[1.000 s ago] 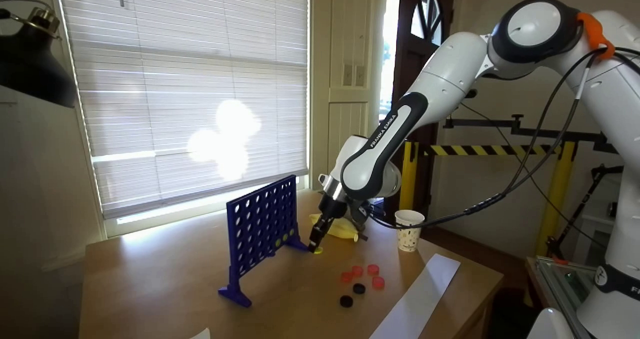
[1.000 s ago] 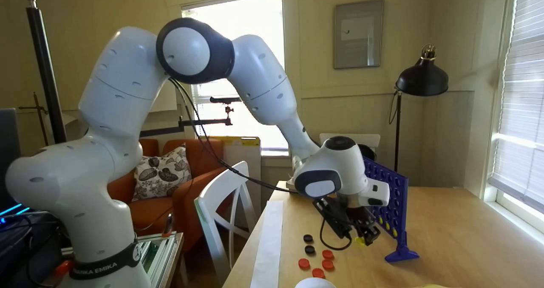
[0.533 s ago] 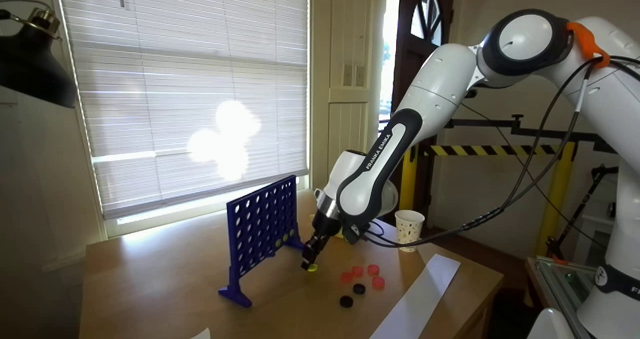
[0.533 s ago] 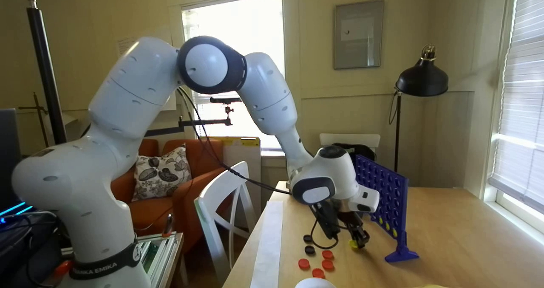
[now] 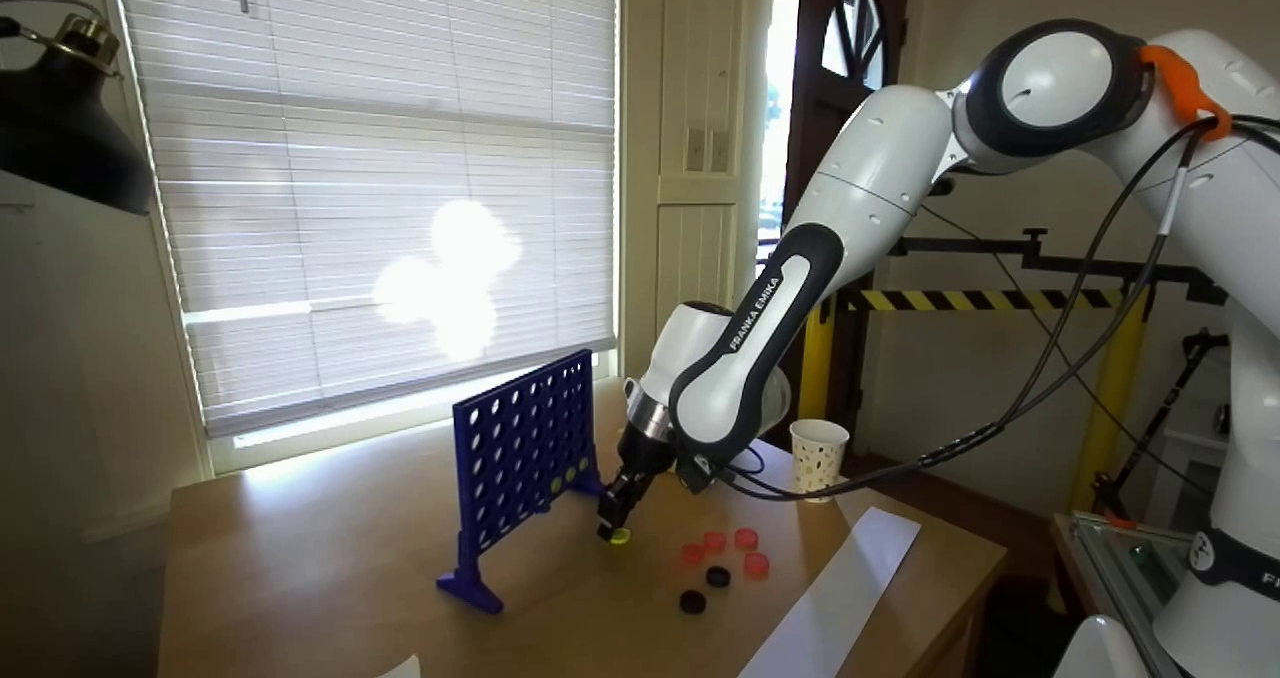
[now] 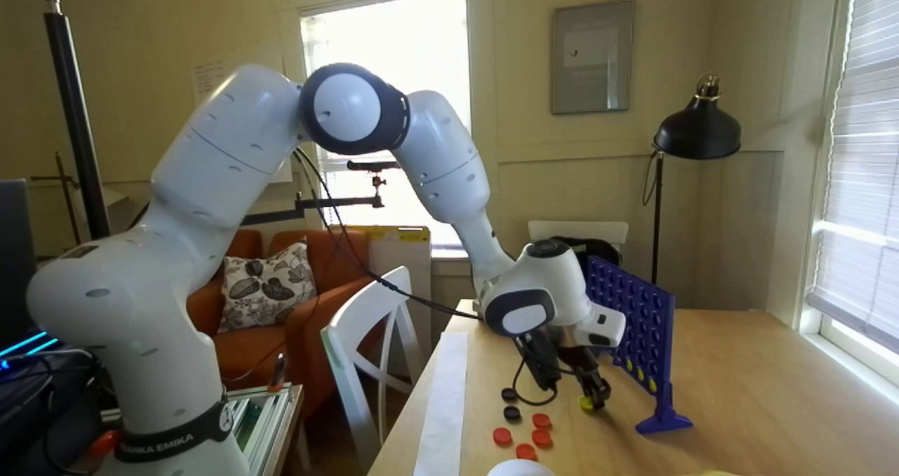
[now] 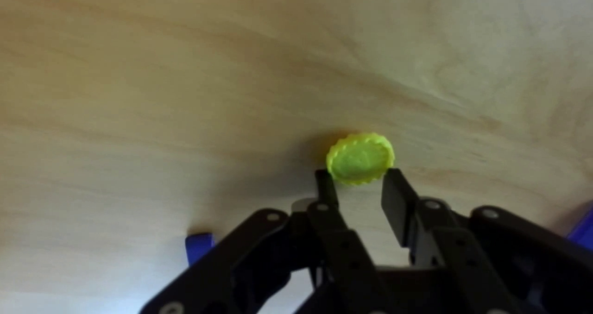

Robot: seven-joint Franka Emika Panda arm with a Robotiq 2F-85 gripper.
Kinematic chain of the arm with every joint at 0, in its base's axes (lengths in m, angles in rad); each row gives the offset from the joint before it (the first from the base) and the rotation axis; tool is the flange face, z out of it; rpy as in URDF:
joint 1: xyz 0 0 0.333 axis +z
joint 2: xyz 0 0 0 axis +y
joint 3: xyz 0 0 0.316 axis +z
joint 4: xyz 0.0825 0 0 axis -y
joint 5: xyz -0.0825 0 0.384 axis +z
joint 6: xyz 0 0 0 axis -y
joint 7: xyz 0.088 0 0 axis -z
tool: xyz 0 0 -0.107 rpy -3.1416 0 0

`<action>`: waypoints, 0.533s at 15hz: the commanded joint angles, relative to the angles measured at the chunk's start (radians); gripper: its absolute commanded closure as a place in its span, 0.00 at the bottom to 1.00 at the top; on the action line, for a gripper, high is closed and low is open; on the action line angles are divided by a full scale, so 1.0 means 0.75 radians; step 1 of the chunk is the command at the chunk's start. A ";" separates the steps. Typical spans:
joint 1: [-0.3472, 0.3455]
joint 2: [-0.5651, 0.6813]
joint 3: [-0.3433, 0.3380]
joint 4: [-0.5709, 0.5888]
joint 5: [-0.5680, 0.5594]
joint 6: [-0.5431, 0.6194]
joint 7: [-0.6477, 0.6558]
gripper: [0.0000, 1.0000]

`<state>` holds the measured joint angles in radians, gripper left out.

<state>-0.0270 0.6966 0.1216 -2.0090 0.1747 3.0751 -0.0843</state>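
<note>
The yellow disc (image 7: 360, 160) is clamped in my end effector (image 7: 356, 172), close to the table (image 5: 330, 558), near the blue rack (image 5: 528, 448). Its toothed rim (image 7: 363, 137) only the wrist view shows me; the red discs (image 6: 541, 438) and black discs (image 6: 512, 413) I see in both exterior views instead.

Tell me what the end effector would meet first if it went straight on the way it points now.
Most likely the wooden table: the end effector slants down toward it, gripping a yellow disc. How much gap is left, if any, is unclear.
</note>
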 commanded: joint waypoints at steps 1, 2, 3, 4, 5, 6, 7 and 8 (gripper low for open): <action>0.014 0.011 -0.005 0.016 -0.047 0.015 0.046 0.44; 0.016 0.010 -0.005 0.014 -0.049 0.013 0.045 0.42; 0.013 0.008 -0.002 0.016 -0.051 0.008 0.043 0.36; 0.012 0.009 -0.001 0.018 -0.053 0.009 0.043 0.28; 0.012 0.010 0.000 0.020 -0.054 0.010 0.043 0.23; 0.012 0.012 -0.001 0.024 -0.058 0.009 0.042 0.16; 0.013 0.014 -0.003 0.027 -0.061 0.008 0.041 0.08; 0.015 0.016 -0.006 0.032 -0.063 0.005 0.042 0.02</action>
<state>-0.0215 0.6966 0.1237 -2.0045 0.1598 3.0751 -0.0835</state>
